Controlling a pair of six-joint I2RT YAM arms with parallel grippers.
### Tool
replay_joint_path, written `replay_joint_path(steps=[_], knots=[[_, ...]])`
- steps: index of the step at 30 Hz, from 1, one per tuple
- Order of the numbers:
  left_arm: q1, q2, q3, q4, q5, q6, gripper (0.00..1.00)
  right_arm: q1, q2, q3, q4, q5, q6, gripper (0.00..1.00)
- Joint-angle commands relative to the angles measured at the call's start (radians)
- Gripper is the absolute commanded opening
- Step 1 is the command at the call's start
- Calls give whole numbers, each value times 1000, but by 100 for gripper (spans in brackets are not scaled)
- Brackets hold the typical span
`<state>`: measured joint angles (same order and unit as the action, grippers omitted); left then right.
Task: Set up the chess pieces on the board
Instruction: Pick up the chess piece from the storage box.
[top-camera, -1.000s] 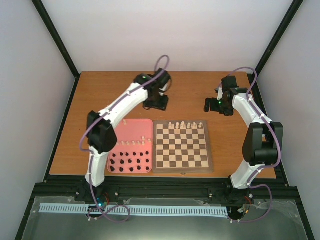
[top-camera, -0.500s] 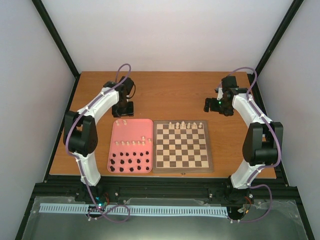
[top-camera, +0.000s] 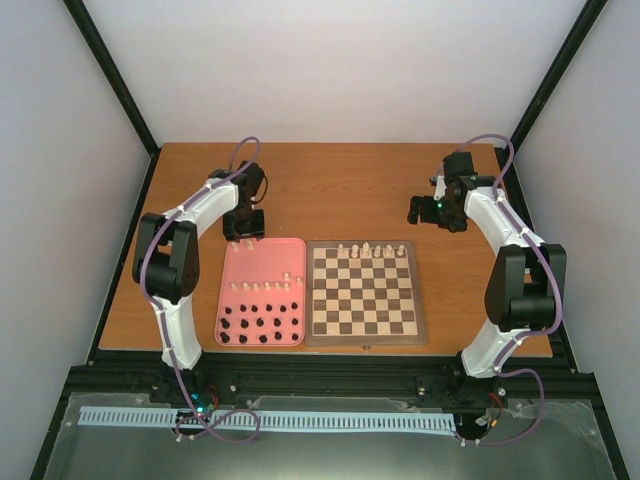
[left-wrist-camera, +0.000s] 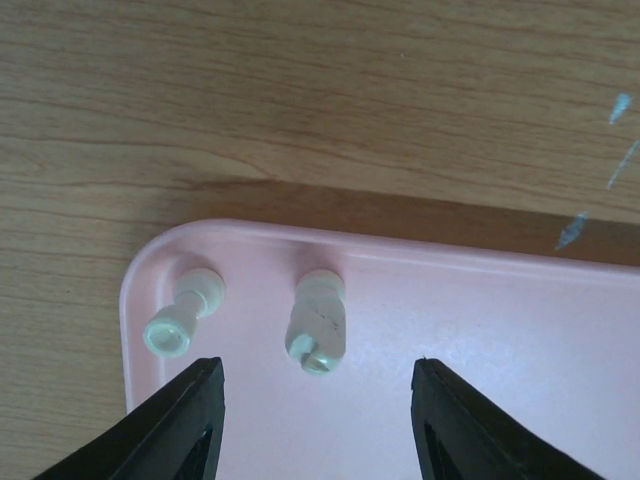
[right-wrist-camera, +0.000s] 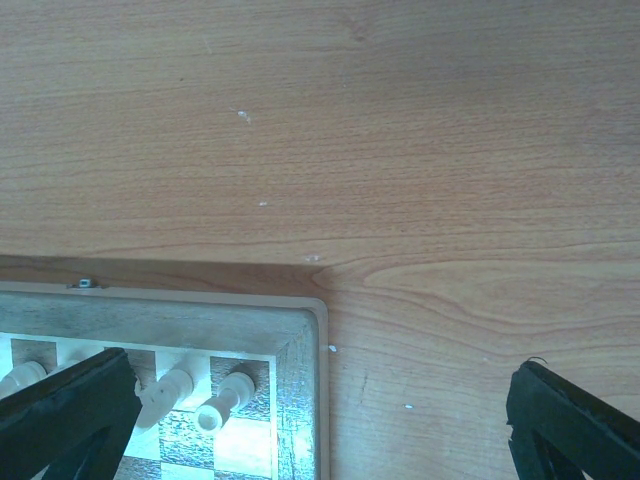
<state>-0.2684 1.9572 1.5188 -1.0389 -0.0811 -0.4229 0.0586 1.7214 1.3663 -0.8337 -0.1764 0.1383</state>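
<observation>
Swinging leftward since a second ago, the left claw (top-camera: 243, 228) now hangs over the far-left corner of the pink tray (top-camera: 275, 262), jaws apart and empty, close to two cream chess pieces (left-wrist-camera: 318, 325) in that corner. Over on the other side, the right claw (top-camera: 418, 210) hovers wide open above the counter (top-camera: 340, 180) beyond the chessboard (top-camera: 362, 330), whose far row holds several cream pieces, while more stand in the tray behind black pieces (top-camera: 260, 325)

A robot lab cell: white panel walls (top-camera: 340, 70), black frame posts (top-camera: 112, 75), wooden table (top-camera: 350, 190).
</observation>
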Motion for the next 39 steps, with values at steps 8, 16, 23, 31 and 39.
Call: replay_joint_path(steps=[8,16,23,31,39], knots=[[15,78,16,46,21,27,50,-9,2,17,4,-1,-8,100],[15,104,21,54,23,26,45,-9,4,13,4,9,-9,100],[15,106,20,51,19,25,35,-9,14,17,4,8,-8,100],[15,107,28,43,4,27,16,-9,20,16,7,6,-8,100],[5,53,49,-13,26,26,8,-9,20,19,5,10,-9,100]])
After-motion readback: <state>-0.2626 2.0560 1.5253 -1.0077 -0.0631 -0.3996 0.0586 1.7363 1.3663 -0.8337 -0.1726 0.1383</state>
